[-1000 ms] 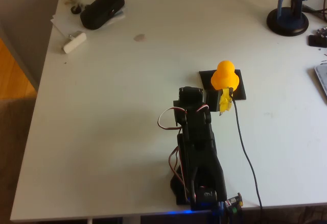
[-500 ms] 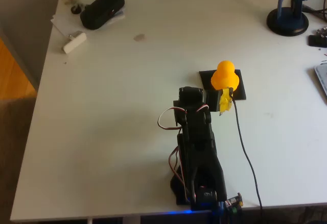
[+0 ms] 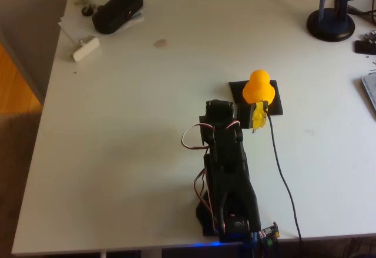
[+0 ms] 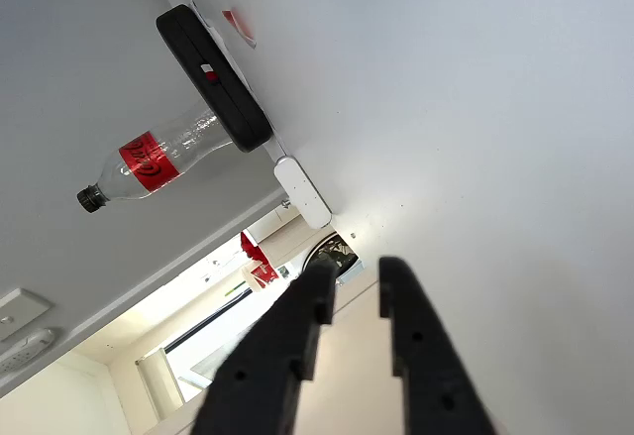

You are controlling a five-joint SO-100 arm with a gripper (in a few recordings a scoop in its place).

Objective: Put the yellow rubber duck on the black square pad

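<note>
yellow rubber duck (image 3: 259, 87): seen upright in the overhead view, resting on the black square pad (image 3: 275, 105), its head toward the far side of the table (image 3: 147, 152); placement is judged done or all but done. black square pad: thin dark sheet, right of table centre, its corners showing around the duck's base. gripper (image 3: 257, 117): located just on the near side of the duck, at the pad's near edge, yellow tape on it; whether contact with the duck remains cannot be told from above. in the wrist view the two dark fingers (image 4: 297, 341) are seen close together with a narrow gap and nothing between them, so the gripper is judged nearly pressed together and empty. key relation: the duck lies on the far side and to the right of the gripper, off the arm's line of reach, so any retreat is judged to run straight back toward the near edge, away from the duck. arm (image 3: 226, 176): black, extended from the near edge. black pouch (image 3: 117, 10): far left corner. small white block (image 3: 86, 47): just near of the pouch. clear bottle (image 4: 149, 158): red label, noted beside the pouch in the wrist view. blue stand (image 3: 332, 11): far right.
</note>
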